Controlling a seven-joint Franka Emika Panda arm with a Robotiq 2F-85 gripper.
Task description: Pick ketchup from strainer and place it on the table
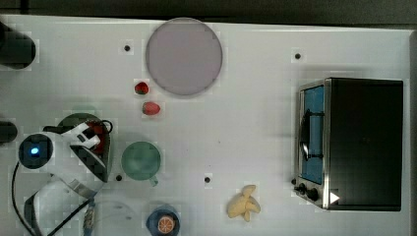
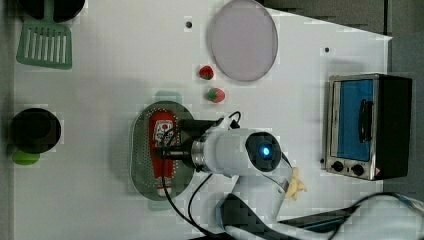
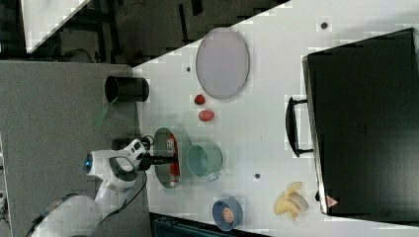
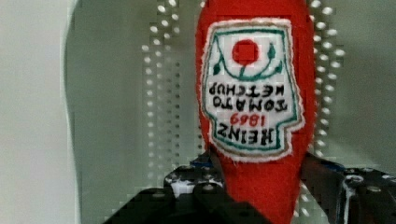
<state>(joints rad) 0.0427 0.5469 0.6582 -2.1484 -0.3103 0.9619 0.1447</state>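
Red felt-like ketchup (image 4: 254,93) fills the wrist view, its white stitched label reading "HEINZ", "1869" and "TOMATO KETCHUP" under a red tomato with green leaves. The bottle lies in the pale green strainer (image 2: 142,150), lengthwise along the perforated bottom, its white cap towards the bottom of the left view. The gripper (image 2: 167,150) reaches over the strainer, and its dark fingers (image 4: 327,179) sit on either side of the bottle's body, closed in against it.

Going across the left view from its left: a green slotted spatula (image 2: 45,45), a black cup (image 2: 35,130), the strainer with the ketchup, two strawberries (image 2: 212,85), a grey-lilac plate (image 2: 243,40), a banana (image 2: 296,184), and a toaster oven (image 2: 367,125) with a blue door. All stand on the white table (image 2: 100,75).

A green cup (image 1: 141,160) stands just beside the strainer in the top view, and a blue bowl (image 1: 163,222) holds an orange slice.
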